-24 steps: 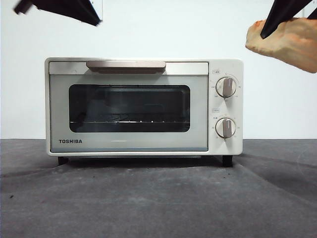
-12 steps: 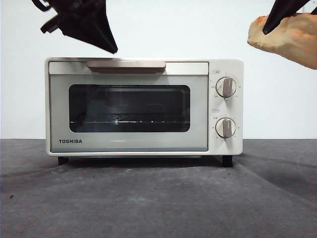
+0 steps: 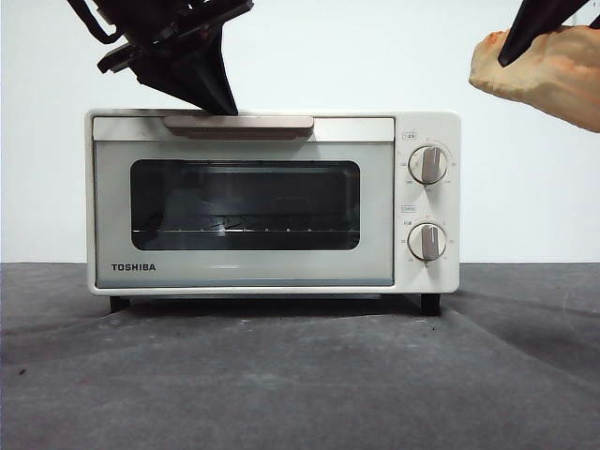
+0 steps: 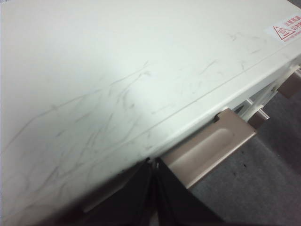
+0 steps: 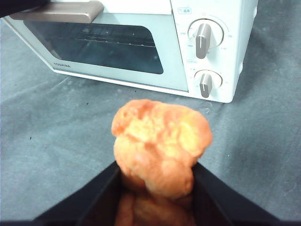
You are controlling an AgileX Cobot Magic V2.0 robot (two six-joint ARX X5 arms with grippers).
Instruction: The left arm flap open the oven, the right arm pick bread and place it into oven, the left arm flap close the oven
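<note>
The cream-white oven [image 3: 272, 202] stands in the middle of the table with its door closed; it also shows in the right wrist view [image 5: 141, 37]. My left gripper [image 3: 225, 105] comes down from the upper left, its shut tip at the top edge of the beige handle [image 3: 239, 123]. In the left wrist view the shut jaws of this gripper [image 4: 153, 165] sit against the oven's top front edge, beside the handle [image 4: 207, 150]. My right gripper [image 5: 157, 169] is shut on the golden-orange bread [image 5: 160, 141], held in the air at the upper right [image 3: 544, 70], clear of the oven.
Grey cloth [image 3: 300, 375] covers the table in front of the oven. Two round knobs [image 3: 428, 165] sit on the oven's right panel. A white wall stands behind.
The left gripper has come down and to the right, from the top left corner to the oven's handle. The right gripper and the bread have barely moved.
</note>
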